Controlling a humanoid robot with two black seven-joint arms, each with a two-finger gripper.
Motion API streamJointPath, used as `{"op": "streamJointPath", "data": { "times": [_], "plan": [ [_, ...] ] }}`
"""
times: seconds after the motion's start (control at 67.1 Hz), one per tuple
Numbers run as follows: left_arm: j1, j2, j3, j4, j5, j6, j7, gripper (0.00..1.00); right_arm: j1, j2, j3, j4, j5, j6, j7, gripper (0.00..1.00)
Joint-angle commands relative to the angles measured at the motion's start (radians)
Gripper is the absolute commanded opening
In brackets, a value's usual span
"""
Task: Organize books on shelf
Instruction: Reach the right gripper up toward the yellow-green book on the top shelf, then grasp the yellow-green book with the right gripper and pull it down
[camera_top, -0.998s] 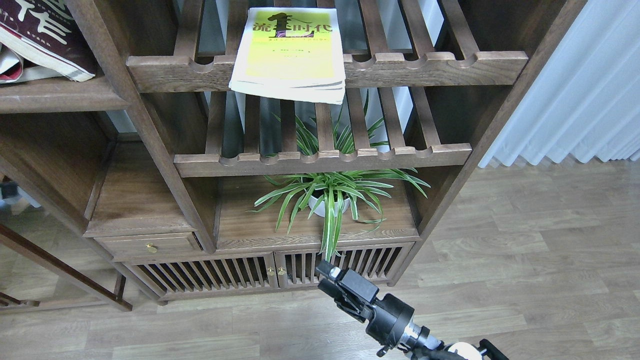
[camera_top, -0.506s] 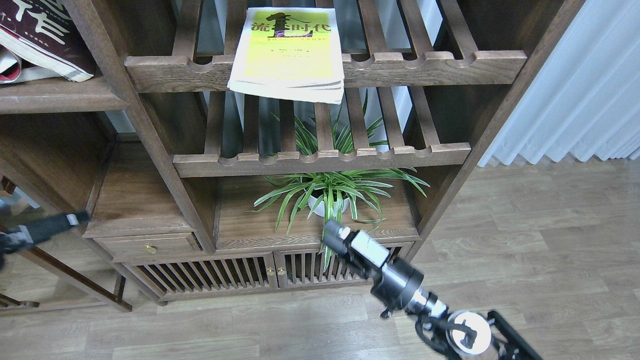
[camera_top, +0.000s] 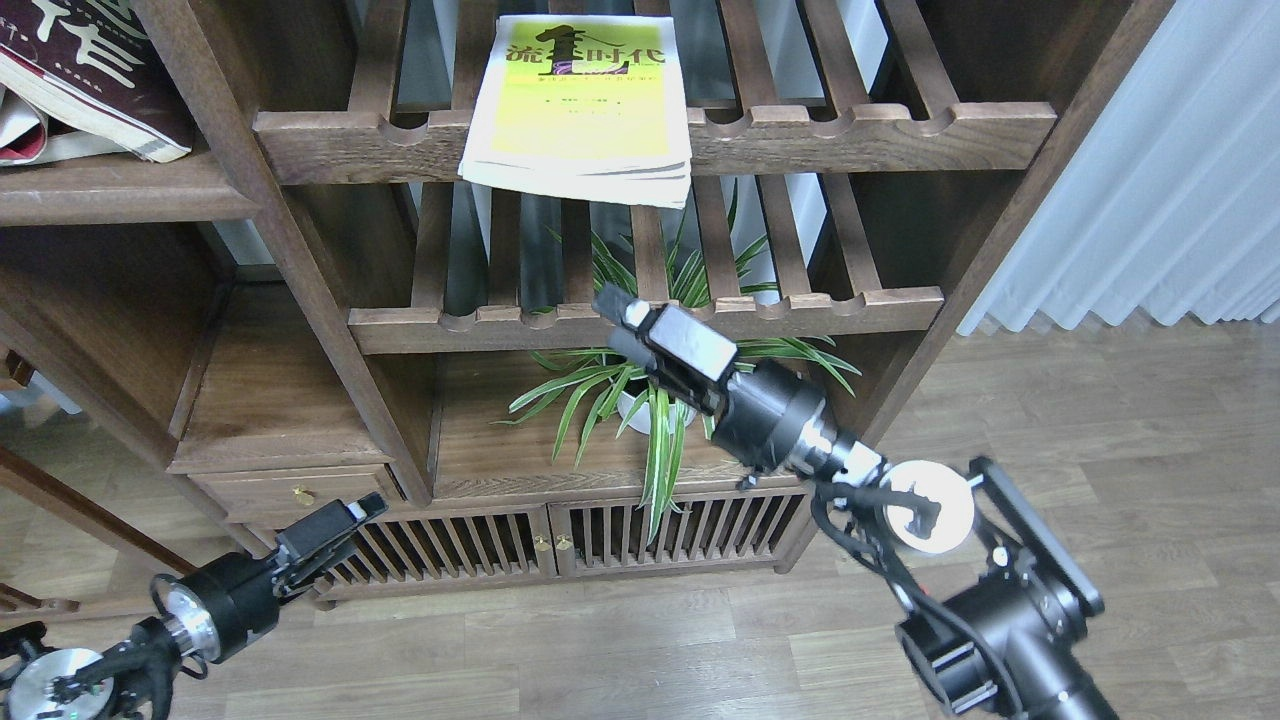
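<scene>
Right gripper (camera_top: 618, 318) is up in front of the lower slatted rack (camera_top: 650, 322), its tip at the rack's notched front rail, over the potted plant (camera_top: 660, 385). Fingers look pressed together with no gap showing, nothing between them; it holds nothing. Right arm runs down to the lower right corner.

Left gripper (camera_top: 352, 510) sits low on the left, in front of the slatted cabinet doors (camera_top: 540, 540), just below the small drawer (camera_top: 300, 492). Seen small and dark, fingers can't be told apart, so jaw state: cannot tell. Nothing visibly in it.

Yellow-and-white book (camera_top: 580, 105) lies flat on the upper slatted rack (camera_top: 880, 135), cover up, near edge hanging over the front rail. Well above the right gripper, no contact.

Maroon book (camera_top: 85, 60) is at top left, tilted, resting on the solid plank shelf (camera_top: 120, 190), on top of something white and red that is mostly cut off by the frame edge. Partly out of view.

Plant stands on the bottom board under the lower rack, leaves spilling over the front edge and down past the door tops. White curtain (camera_top: 1150, 180) on the right, wood floor (camera_top: 1050, 480) below.
</scene>
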Motion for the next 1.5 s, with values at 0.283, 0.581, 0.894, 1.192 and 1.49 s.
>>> {"op": "streamJointPath", "data": {
  "times": [0.283, 0.581, 0.894, 1.192, 1.49],
  "plan": [
    [0.055, -0.015, 0.0, 0.007, 0.011, 0.0, 0.004, 0.99, 0.17, 0.0, 0.033, 0.021, 0.002, -0.136, 0.023, 0.99],
    [0.066, -0.015, 0.0, 0.007, 0.014, 0.0, 0.004, 0.99, 0.213, 0.0, 0.029, -0.007, -0.014, -0.199, 0.023, 0.9],
    [0.077, -0.015, -0.001, 0.007, 0.014, 0.0, 0.006, 0.99, 0.281, 0.0, 0.03, -0.053, -0.052, -0.254, 0.042, 0.9],
    [0.086, -0.015, 0.0, 0.007, 0.014, 0.0, 0.006, 0.99, 0.336, 0.0, 0.03, -0.097, -0.084, -0.295, 0.051, 0.83],
    [0.106, -0.015, -0.003, 0.008, 0.014, 0.0, 0.004, 0.99, 0.333, 0.0, 0.056, -0.084, -0.075, -0.249, 0.045, 0.3]
  ]
}}
